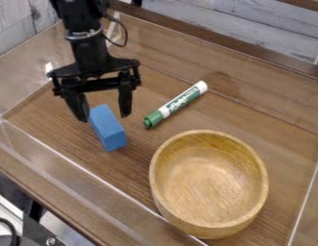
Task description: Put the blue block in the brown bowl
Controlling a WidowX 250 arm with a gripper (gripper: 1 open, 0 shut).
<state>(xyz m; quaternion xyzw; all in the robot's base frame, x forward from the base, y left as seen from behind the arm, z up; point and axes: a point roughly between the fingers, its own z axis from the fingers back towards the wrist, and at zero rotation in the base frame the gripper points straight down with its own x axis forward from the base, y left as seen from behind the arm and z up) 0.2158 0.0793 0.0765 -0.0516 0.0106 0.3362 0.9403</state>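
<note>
Blue block [108, 128] lies on the bench, left of the brown bowl [208, 183]. Gripper [93, 100] spread wide, empty, just above it. Block looks rigid, light; grasp across its narrow sides.

Wide-splayed gripper [94, 101] above blue block [108, 128] (brown bowl [208, 183] nearby)

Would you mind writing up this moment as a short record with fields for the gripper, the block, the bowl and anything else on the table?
gripper: gripper open, pointing down, jaws spread just above the far end of the block, holding nothing
blue block: blue block lying flat on the wooden table, not yet gripped
brown bowl: brown bowl upright, empty, near-right of the block
other item: green-and-white marker lying between gripper and bowl, apart from both
task state: block not in bowl
</note>
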